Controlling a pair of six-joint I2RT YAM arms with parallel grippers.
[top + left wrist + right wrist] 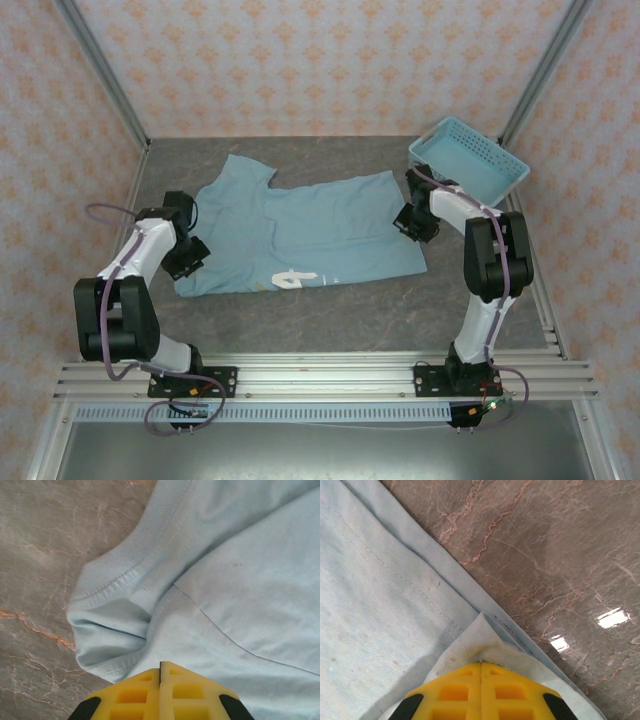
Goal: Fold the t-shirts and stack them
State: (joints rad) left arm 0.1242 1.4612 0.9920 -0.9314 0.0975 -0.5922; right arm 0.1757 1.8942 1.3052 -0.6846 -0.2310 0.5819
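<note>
Top external view: a light blue t-shirt (300, 235) lies spread on the desk (350, 310), just left of the basket (478, 150).
The right hand (481, 664), on the side nearest the basket, is pinched closed on the hem edge, between its corners. The left hand (161, 666), at the shirt's edge farthest from the basket, is closed on nothing, above the cloth beside a ribbed band.

Left arm (130, 290), lower left, and right arm (490, 270), right of frame: white link shells, black joint housings, black base plates (190, 382). A lilac cable (100, 212) runs along each. Left gripper (160, 666) and right gripper (481, 666): yellow moulded fingers with square recesses and black outer corners.
</note>
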